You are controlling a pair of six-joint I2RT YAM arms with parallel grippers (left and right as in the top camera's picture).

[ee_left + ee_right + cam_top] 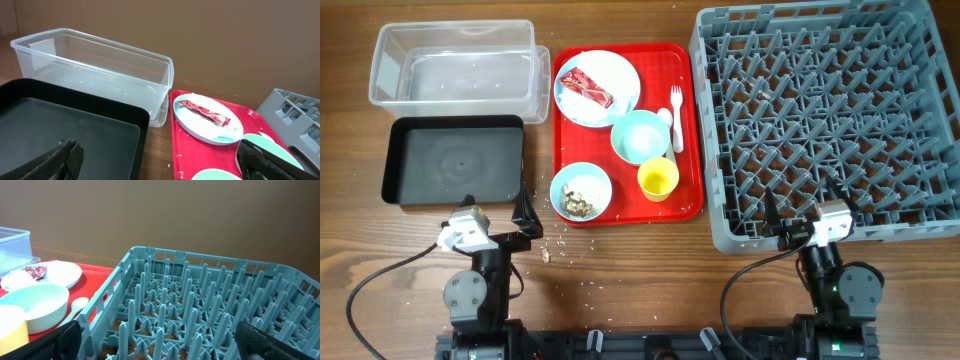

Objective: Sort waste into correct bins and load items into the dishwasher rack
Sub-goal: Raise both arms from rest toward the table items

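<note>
On the pale blue plate (622, 70), at the far left of the red tray (688, 150), lies the red snack wrapper (587, 88), flat. Near it on the same tray: an empty mint bowl (640, 137), a second bowl (560, 181) holding the brownish food scraps (578, 203), the yellow cup (658, 179), and the white fork (676, 103) with the spoon (79, 303) just beside the empty bowl. Loose crumbs (547, 254) sit on the counter (620, 275) in front of the tray. Left of the tray are the clear tub (532, 75) and, nearer the robot, the black tray (395, 160); neither holds anything. To the right, the grey rack (708, 140) has nothing loaded. Left gripper (497, 205) and right gripper (803, 205) both sit at the near edge, jaws spread wide, gripping nothing. Judgement: sorting not begun; first step is likely the wrapper, which calls for the left arm to reach forward over the tray, drop onto the plate and pinch thin foil without dragging the plate. Left wrist view shows the tub's wall height and the wrapper's flat lie, but only the far part of the scraps bowl. Right wrist view shows how tall the pegs stand. A crumpled white napkin lies on the plate by the wrapper
</note>
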